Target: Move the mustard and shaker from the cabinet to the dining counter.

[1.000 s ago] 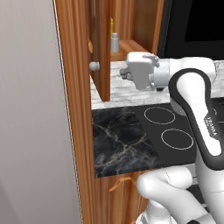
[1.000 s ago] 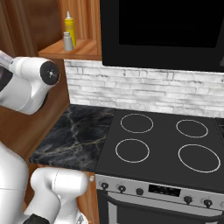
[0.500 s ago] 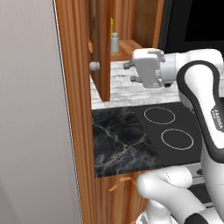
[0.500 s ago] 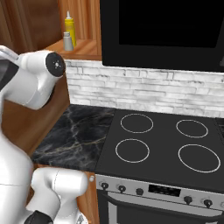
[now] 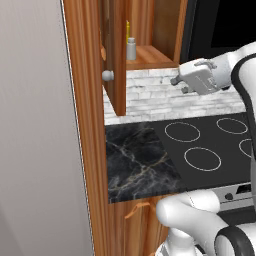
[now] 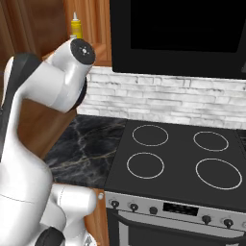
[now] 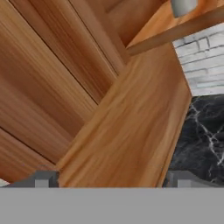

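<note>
Since 1 s back, arm is swinging right, away from the cabinet door (image 5: 118, 75), w/ jaws going from near-pinched to spread wide; gripper (image 7: 109, 178) is holding nothing, tips straddling the door edge in hand view. Door is standing open, prob. so the shelf can be reached. Mustard (image 6: 75, 26) & shaker (image 5: 131, 49) are sitting side by side on the cabinet (image 5: 150, 55) shelf, untouched. Left base view is giving the knob (image 5: 107, 76); right base view is giving the stove (image 6: 178, 158), w/ arm covering most of the shaker.
</note>
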Available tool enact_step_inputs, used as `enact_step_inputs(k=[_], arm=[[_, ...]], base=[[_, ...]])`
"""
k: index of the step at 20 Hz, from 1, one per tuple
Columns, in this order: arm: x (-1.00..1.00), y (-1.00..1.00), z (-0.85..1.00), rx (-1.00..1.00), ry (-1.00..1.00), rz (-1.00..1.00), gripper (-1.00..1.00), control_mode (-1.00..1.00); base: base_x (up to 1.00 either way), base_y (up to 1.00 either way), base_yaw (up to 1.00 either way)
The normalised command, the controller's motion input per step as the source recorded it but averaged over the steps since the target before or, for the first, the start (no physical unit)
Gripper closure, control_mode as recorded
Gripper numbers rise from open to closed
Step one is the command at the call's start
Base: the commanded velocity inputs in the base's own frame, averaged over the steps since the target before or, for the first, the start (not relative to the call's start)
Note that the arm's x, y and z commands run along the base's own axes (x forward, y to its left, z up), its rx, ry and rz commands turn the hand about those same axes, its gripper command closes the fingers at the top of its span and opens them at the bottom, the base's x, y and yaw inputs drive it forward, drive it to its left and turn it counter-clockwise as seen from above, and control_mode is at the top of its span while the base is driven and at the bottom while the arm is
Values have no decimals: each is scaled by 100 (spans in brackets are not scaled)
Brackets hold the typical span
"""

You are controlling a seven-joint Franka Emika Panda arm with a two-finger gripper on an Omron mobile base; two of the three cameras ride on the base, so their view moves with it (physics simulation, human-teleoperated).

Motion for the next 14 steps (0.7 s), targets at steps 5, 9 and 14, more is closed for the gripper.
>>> enact_step_inputs(k=[5, 9, 14], arm=[[14, -9, 0, -27, -12, 0, -100, -100], [10, 3, 0, -24, -27, 0, -100, -100], [11, 2, 0, -17, -29, 0, -100, -100]], base=[[0, 0, 0], [0, 0, 0], [0, 0, 0]])
